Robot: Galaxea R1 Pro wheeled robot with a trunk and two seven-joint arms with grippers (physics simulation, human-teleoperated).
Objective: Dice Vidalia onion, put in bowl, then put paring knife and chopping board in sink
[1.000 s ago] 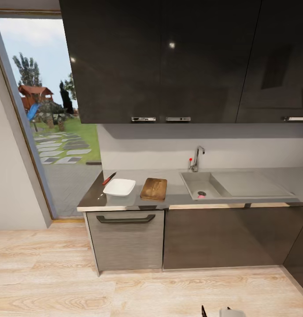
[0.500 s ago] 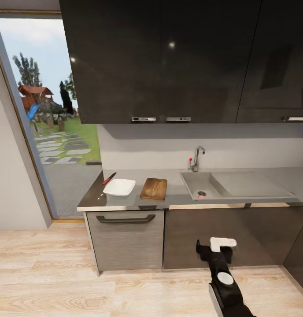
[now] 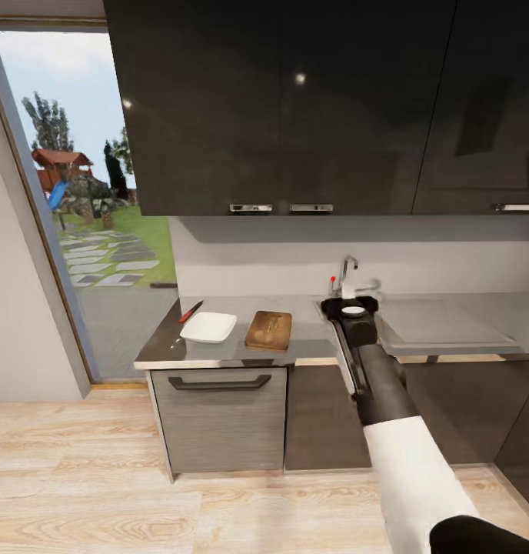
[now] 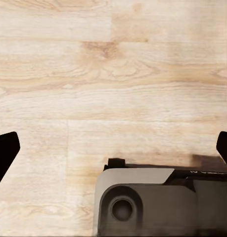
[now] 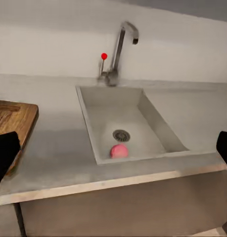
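Right gripper fingers spread, raised before rectangular steel sink; pinkish round onion at drain's 6 o'clock; left gripper spread over pale wood floor.

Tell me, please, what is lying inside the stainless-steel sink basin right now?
Inside the rectangular stainless-steel sink basin, a small round pinkish onion rests on the floor just in front of the round drain. The basin's near wall hides the floor directly behind it.

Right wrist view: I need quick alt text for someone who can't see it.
A pink onion lies in the steel sink beside the round drain, under a gooseneck tap. The chopping board sits on the grey countertop alongside. The gripper's dark fingertips frame the scene, spread wide.
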